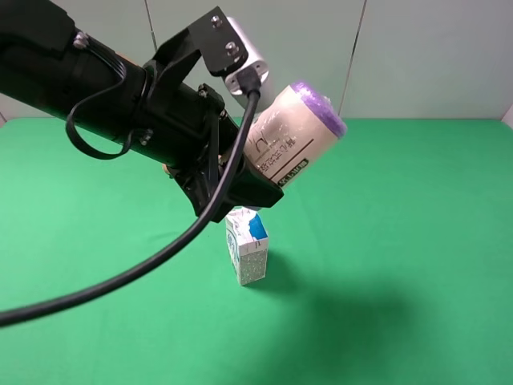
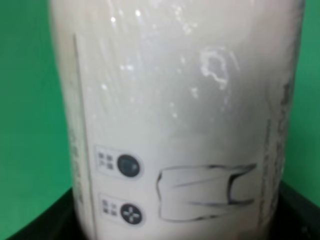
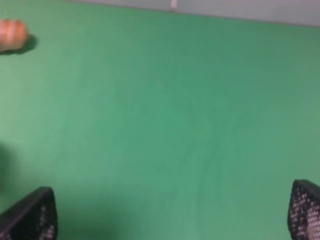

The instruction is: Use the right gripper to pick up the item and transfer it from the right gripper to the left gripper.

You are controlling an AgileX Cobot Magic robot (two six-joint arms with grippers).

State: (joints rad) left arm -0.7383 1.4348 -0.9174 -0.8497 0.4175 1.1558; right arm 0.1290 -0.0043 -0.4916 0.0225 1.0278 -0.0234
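The item (image 1: 292, 136), a cream canister with a purple end, is held tilted in the air above the green table (image 1: 417, 241). My left gripper (image 1: 268, 168), on the bulky black arm with the silver-white block, is shut on it. In the left wrist view the item (image 2: 175, 115) fills the frame, with a black finger (image 2: 47, 225) at each lower corner. My right gripper (image 3: 170, 215) is open and empty over bare green cloth; its two mesh-faced fingertips (image 3: 30, 215) stand far apart. The right gripper is out of the exterior high view.
A white-and-blue carton (image 1: 247, 245) stands upright on the table just below the left gripper. An orange ridged roll (image 3: 12, 34) lies far off in the right wrist view. A thick black cable (image 1: 120, 281) hangs from the left arm.
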